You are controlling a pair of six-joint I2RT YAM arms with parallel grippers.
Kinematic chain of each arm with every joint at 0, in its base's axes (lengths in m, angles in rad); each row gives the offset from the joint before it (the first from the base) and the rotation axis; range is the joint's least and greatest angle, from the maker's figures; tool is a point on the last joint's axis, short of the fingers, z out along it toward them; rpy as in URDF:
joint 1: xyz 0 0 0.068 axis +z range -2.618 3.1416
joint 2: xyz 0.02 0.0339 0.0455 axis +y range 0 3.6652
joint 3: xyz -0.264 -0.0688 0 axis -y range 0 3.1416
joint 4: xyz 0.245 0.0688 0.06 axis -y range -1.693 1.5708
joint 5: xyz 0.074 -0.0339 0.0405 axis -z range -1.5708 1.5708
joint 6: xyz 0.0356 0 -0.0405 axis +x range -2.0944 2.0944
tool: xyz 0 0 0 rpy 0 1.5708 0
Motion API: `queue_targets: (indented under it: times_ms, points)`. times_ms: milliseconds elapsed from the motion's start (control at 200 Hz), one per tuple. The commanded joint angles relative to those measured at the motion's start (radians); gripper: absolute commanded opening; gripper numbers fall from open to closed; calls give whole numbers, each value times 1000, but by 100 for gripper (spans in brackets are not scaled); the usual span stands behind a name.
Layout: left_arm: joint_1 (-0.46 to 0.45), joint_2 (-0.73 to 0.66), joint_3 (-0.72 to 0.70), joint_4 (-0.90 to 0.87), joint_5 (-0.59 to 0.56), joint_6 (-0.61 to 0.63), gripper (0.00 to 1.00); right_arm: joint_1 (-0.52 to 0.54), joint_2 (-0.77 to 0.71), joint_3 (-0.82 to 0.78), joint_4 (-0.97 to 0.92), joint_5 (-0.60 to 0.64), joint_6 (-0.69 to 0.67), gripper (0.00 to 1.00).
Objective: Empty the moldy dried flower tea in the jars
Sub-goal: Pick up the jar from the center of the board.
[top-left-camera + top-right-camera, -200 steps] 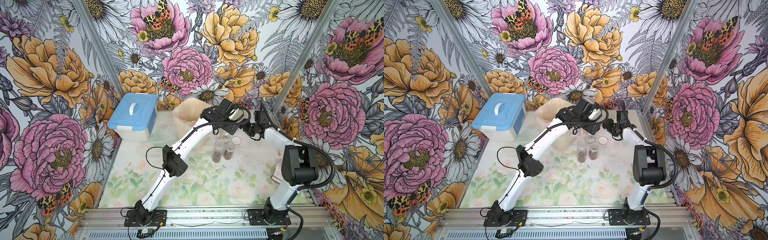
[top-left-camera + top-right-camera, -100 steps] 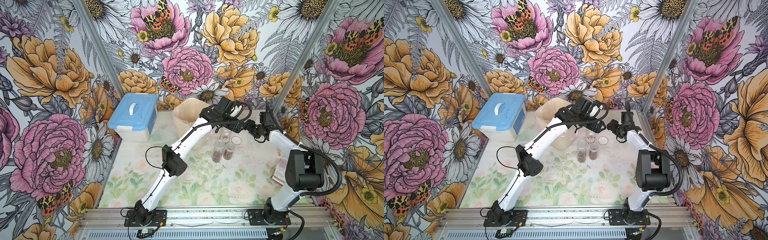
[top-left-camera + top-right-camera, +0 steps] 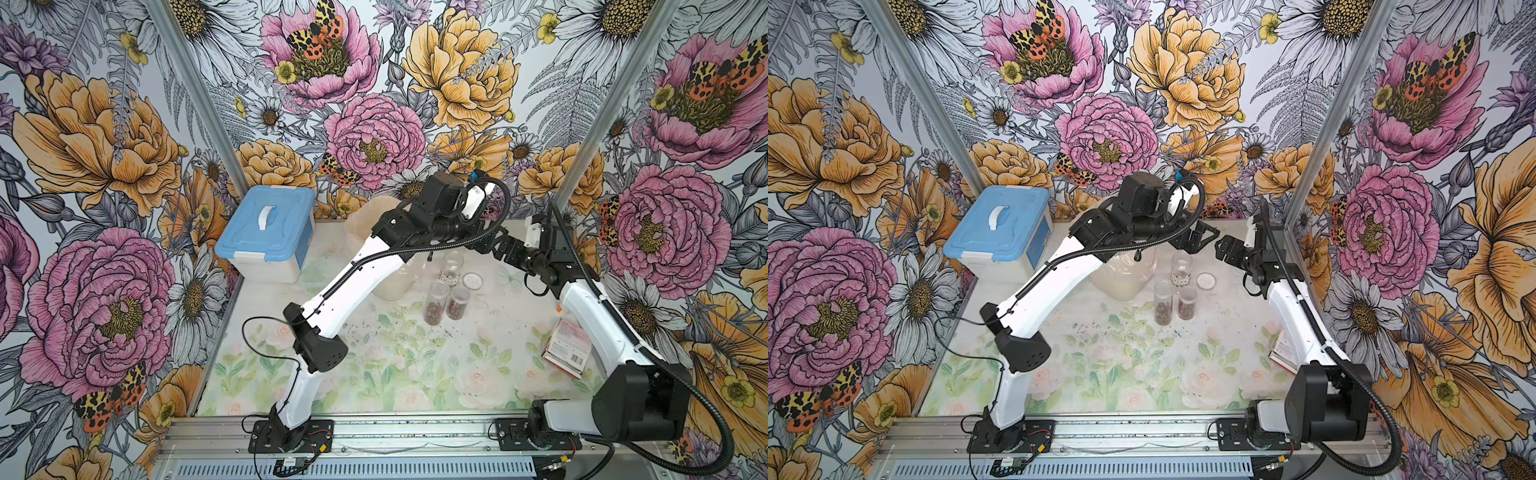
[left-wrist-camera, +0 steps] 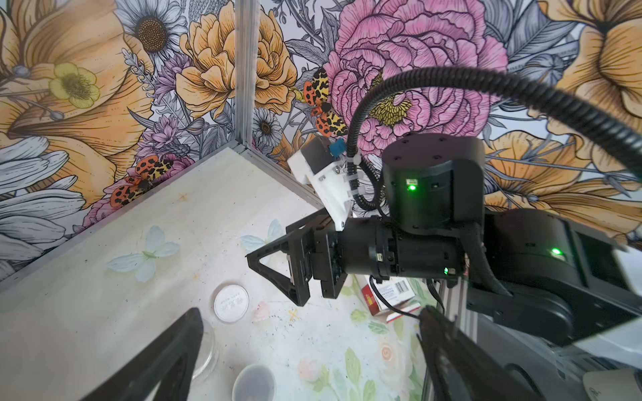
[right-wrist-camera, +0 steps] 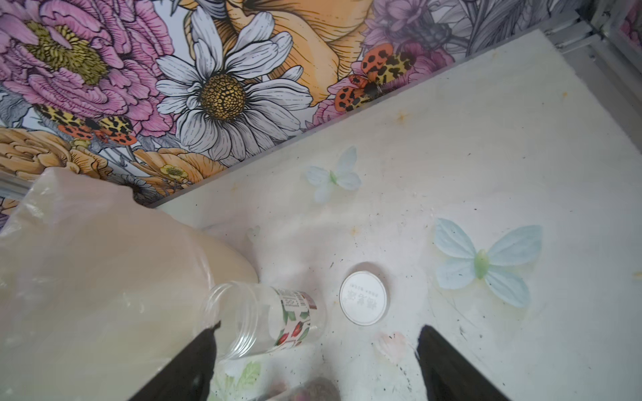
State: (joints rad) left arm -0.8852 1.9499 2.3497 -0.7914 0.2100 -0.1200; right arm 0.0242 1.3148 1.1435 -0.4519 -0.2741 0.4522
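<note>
Left gripper (image 3: 1200,239) is spread wide w/ nothing between the fingers. Right gripper (image 3: 1225,249) is spread too, also empty. Both hang in the air over the back of the pale floral tabletop (image 3: 1121,374), tips pointing roughly at each other, close but apart afaict.

Tall clear plastic jar (image 3: 1181,270) w/ a red-and-white label stands upright, mouth uncovered, just in front of and below the left gripper in both top views. Round white lid (image 3: 1205,281) lies flat on the table right beside it, on the right gripper's side. In the right wrist view that lid sits ahead between the two dark fingers (image 5: 194,364), and the jar is by one finger. No contact w/ either that I can see.

Two short clear plastic jars stand side by side nearer the arm bases, one (image 3: 1163,307) next to the other (image 3: 1187,303). Each has dark brown/reddish dried flower tea (image 3: 1163,314) in the bottom part. Both grippers are well off them.

Translucent beige plastic bag (image 3: 1121,278) is just beside the tall jar, under the left arm. Blue-lidded white plastic box (image 3: 1000,232) sits in the back corner, and a red-and-white carton (image 3: 1283,351) lies by the right arm.
</note>
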Motion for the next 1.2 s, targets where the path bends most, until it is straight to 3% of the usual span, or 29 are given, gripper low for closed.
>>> queue_targets:
  times_ms: [0,115,505,625,790,1191]
  points:
    - [6,-235,-338,305,-84,0,99,58,-52,16,-113,10,-93,90]
    - [18,-448,-671,505,-139,-44,99,131,-62,42,-211,50,-135,90]
    - [21,-872,-1349,527,-403,-168,99,440,-14,192,-403,191,-204,91]
    - [41,-944,-1509,575,-412,-232,99,496,53,238,-446,256,-221,92]
    - [64,-964,-1609,618,-451,-292,99,538,142,293,-482,264,-217,92]
    - [120,-948,-1657,661,-426,-330,99,586,217,300,-514,283,-228,88]
